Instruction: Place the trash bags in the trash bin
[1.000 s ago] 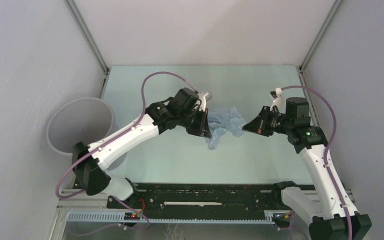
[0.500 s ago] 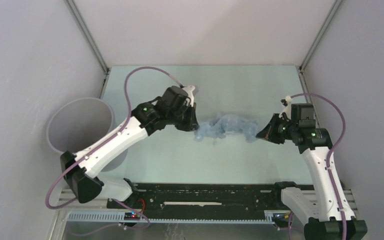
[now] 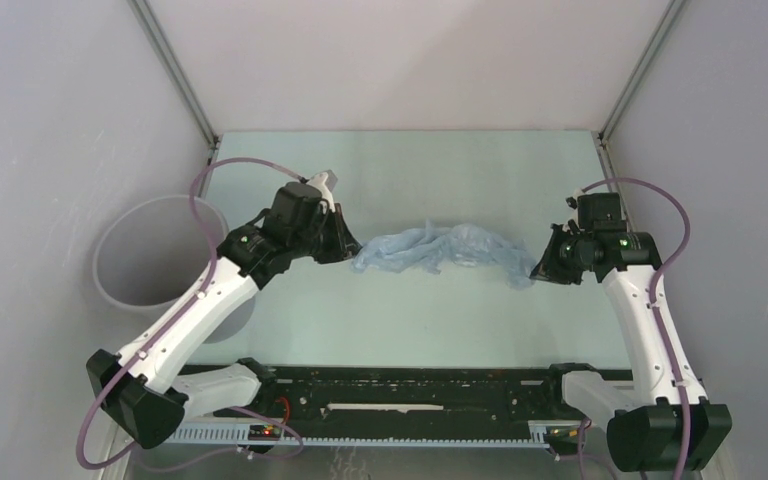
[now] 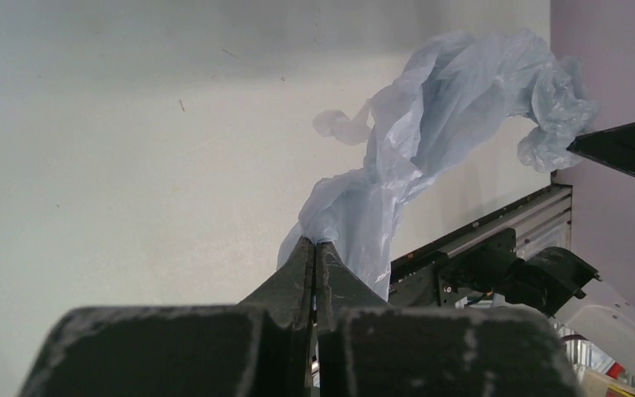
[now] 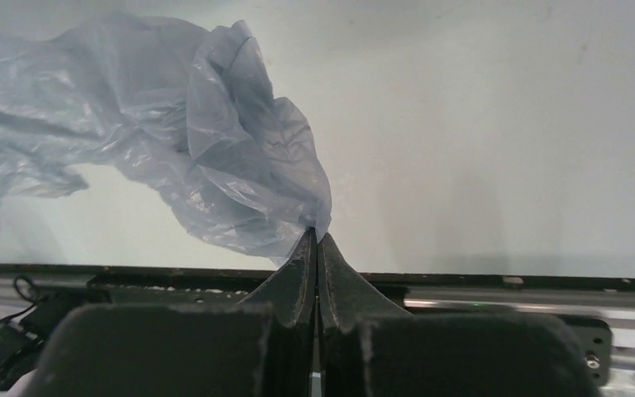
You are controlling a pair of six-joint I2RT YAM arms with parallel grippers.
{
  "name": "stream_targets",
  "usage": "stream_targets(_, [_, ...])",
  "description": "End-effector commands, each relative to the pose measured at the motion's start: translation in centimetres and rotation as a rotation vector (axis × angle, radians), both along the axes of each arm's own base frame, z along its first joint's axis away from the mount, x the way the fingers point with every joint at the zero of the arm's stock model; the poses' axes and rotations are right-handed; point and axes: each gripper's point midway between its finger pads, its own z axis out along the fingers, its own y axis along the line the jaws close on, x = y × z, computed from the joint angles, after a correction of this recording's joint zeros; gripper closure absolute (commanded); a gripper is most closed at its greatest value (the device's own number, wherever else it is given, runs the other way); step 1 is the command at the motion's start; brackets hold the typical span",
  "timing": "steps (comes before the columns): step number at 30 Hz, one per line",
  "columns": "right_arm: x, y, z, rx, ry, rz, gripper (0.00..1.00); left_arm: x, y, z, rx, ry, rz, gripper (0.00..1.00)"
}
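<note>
The pale-blue trash bag [image 3: 440,248] hangs stretched in a crinkled band between my two grippers above the table. My left gripper [image 3: 348,252] is shut on the bag's left end; the left wrist view shows the film [image 4: 430,141] running from the closed tips [image 4: 315,242] toward the other arm. My right gripper [image 3: 534,270] is shut on the bag's right end, and in the right wrist view the bunched film [image 5: 215,174] fans out from the closed tips [image 5: 316,235]. The round grey trash bin [image 3: 120,240] stands off the table's left side, left of my left arm.
Grey enclosure walls and metal corner posts [image 3: 173,70] ring the pale-green table [image 3: 440,170]. A black rail with cable track [image 3: 410,390] runs along the near edge between the arm bases.
Both grippers have moved apart, the left one leftward toward the bin and the right one rightward. The bag has gone from a bunched clump to a long stretched band.
</note>
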Motion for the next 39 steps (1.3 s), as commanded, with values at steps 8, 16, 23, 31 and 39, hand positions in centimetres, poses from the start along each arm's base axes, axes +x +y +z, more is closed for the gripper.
stream_targets(8, [1.6,-0.2,2.3,-0.054,-0.076,0.025,0.34,0.5,-1.4,1.3,-0.220,0.014,-0.001,1.00])
stream_targets(16, [1.6,4.6,7.6,0.075,-0.292,0.171,0.09,0.8,-4.9,4.4,-0.418,0.050,-0.046,1.00])
stream_targets(23, [-0.2,16.8,12.5,0.443,-0.336,0.458,0.09,-0.1,-8.0,5.4,-0.482,0.074,-0.117,1.00])
stream_targets(31, [1.0,20.2,12.5,0.573,-0.221,0.351,0.08,-0.4,-9.7,5.9,-0.507,0.072,-0.151,1.00])
stream_targets(39, [2.6,19.2,9.9,0.476,-0.209,0.264,0.12,-0.7,-9.6,6.1,-0.518,0.061,-0.152,1.00])
